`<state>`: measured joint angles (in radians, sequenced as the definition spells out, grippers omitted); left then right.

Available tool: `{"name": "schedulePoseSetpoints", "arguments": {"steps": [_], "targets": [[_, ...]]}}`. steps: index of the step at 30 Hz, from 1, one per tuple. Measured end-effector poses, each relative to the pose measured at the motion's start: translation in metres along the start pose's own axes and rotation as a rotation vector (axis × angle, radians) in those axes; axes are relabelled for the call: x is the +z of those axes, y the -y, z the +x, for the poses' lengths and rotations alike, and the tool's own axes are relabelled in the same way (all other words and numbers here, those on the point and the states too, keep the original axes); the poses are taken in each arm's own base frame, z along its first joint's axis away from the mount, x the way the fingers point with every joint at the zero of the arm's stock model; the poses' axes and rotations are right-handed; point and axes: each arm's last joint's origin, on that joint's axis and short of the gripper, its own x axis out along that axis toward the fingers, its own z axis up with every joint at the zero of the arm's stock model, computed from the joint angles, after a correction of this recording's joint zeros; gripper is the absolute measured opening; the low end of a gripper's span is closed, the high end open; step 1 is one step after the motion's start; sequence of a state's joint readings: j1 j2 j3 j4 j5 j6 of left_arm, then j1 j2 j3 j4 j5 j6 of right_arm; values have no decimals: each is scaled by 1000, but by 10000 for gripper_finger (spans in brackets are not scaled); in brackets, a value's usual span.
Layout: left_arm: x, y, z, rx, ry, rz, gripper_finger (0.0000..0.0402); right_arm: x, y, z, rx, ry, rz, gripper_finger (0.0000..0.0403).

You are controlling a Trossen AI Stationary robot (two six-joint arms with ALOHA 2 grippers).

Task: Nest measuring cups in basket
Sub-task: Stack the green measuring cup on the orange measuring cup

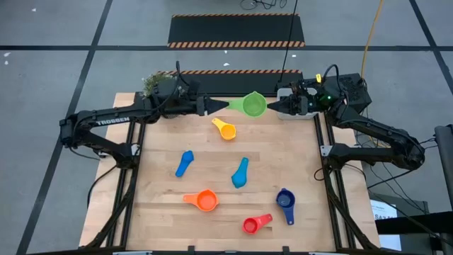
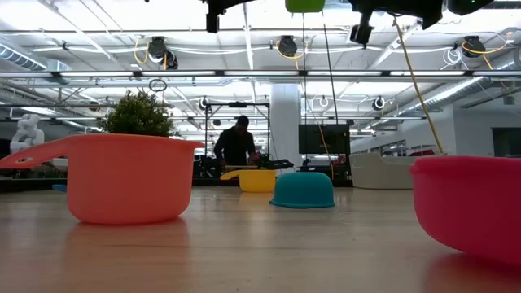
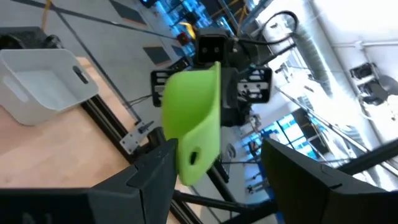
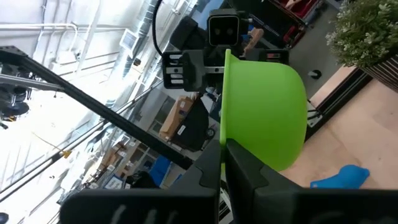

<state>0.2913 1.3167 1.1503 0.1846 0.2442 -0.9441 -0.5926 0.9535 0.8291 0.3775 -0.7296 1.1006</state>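
I see the tabletop (image 1: 163,212) with six cups loose on it: yellow (image 1: 225,129), two light blue (image 1: 184,163) (image 1: 241,172), orange (image 1: 204,200), dark blue (image 1: 285,203), red (image 1: 255,224). Basket (image 3: 37,84) sits at the far right corner, under the right arm. Green cup (image 1: 253,105) is held in the air over the far edge, between both arms. Right claw (image 4: 222,163) is clamped on its rim. Left claw (image 3: 214,158) is spread apart, handle between the fingers.

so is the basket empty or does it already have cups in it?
Empty. The left wrist view shows the basket with a bare floor. The green cup is in the air, with the right pincer shut on its rim.
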Motion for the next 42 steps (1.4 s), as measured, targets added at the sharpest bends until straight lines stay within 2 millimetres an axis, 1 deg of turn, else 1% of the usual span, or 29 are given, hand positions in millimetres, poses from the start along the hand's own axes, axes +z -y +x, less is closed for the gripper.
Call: {"name": "schedulePoseSetpoints", "arguments": {"steps": [6, 9, 12, 18, 23, 25, 28, 31, 34, 38, 42], "targets": [[0, 1, 0, -23, -13, 3, 232, 0, -1, 0, 7, 4, -4, 0], [0, 2, 0, -41, -25, 7, 219, 1, -1, 0, 10, 5, -8, 0], [0, 2, 0, -46, -32, 7, 185, 1, -1, 0, 10, 5, 0, 0], [0, 2, 0, -46, -32, 6, 93, 1, -1, 0, 10, 5, 2, 0], [0, 2, 0, -51, -34, 5, 24, 1, -1, 0, 10, 5, 3, 0], [1, 3, 0, -58, -33, 5, 11, 1, -1, 0, 7, 6, 4, 0], [0, 3, 0, -61, -43, 0, 16, 1, -1, 0, 6, 6, 14, 3], [0, 5, -2, -76, -63, -10, 15, 1, 0, 0, 5, 6, 58, 18], [0, 9, -8, -82, -92, -21, 8, 0, 0, 0, 6, 4, 82, 47], [-5, 7, -19, 14, -155, -61, 10, 0, -1, 0, 11, 0, 84, 95], [-10, 8, -40, 116, -229, -100, 6, -1, -1, 1, 10, -9, 84, 140]]}}
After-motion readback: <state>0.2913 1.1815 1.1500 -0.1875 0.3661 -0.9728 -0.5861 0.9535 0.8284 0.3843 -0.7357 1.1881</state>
